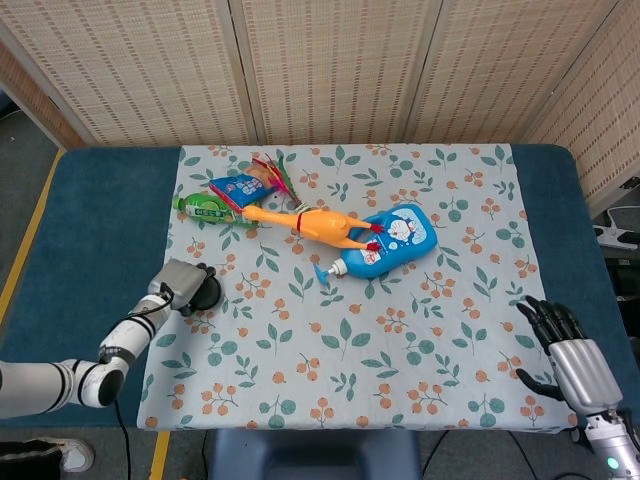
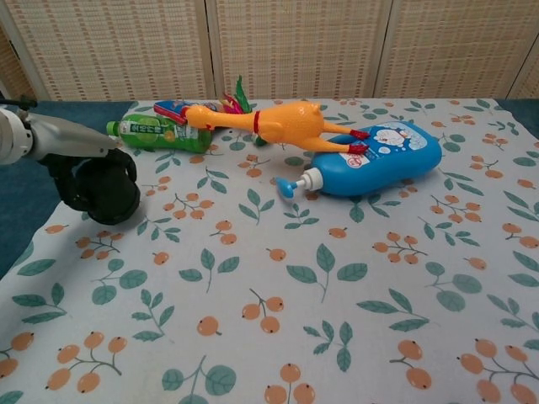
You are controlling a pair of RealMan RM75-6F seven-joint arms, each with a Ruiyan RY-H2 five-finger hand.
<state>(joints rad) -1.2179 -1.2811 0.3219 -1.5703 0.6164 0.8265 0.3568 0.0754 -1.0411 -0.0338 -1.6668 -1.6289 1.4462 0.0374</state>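
Blue pump bottle (image 1: 388, 242) carries cartoon cat print; green plastic bottle (image 1: 208, 209) label unreadable. Left hand (image 2: 93, 181) fingers curled, grasp unclear. Right hand (image 1: 568, 352) spread, empty.

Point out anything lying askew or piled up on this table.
The rubber chicken lies across the blue pump bottle, its beak reaching the snack packet beside the toppled green bottle. Nothing looks spilled or damaged.
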